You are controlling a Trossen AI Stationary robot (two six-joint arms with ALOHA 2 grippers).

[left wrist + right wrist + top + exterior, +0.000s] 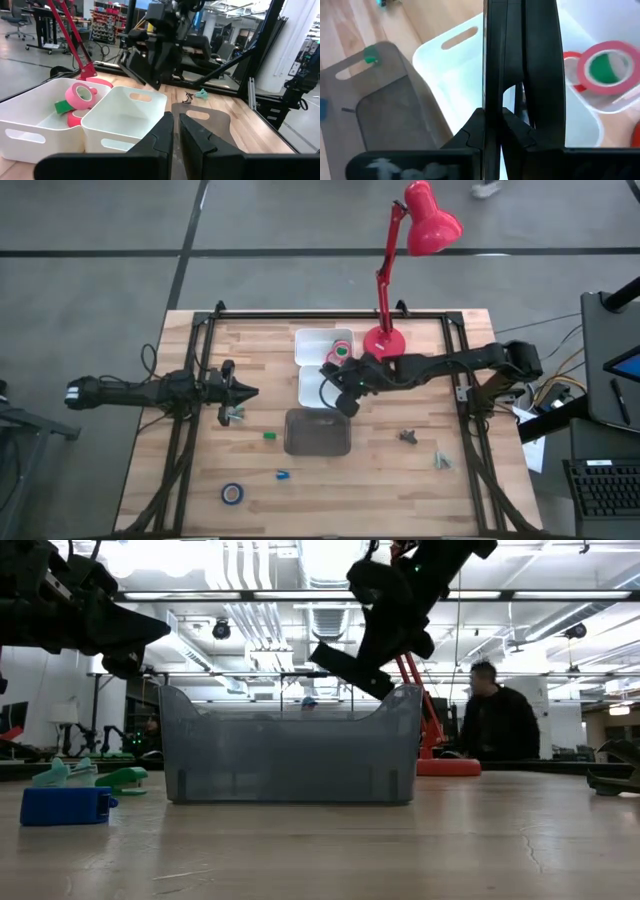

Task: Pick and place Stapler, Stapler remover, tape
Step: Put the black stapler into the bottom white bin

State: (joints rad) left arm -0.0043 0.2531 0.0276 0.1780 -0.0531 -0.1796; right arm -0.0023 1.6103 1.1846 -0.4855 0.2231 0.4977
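Observation:
My right gripper [492,117] is shut on the slim black stapler [520,50] and hangs above the near white bin [312,387]. The low view shows the stapler [350,665] slanting below the gripper. Pink, green and red tape rolls [80,97] lie in the far white bin [312,340]. The blue tape roll [232,493] lies flat on the table near its near edge. My left gripper [176,131] is shut on nothing and hovers over the table's left part [240,392], beside a pale green staple remover [235,415]. My right gripper pinches the stapler between its two fingers [470,135], and the black body [492,85] runs on forward past them. The stapler is lifted clear and tilted, its free end [325,652] pointing down and sideways. Which end the fingers have is hidden by the gripper.
A grey see-through bin [317,432] stands in the table's middle, near side of the white bins. A red desk lamp [385,340] stands on the far side. Staple removers [408,436] [440,460] lie on the right; small green [269,436] and blue [282,476] pieces lie left of centre.

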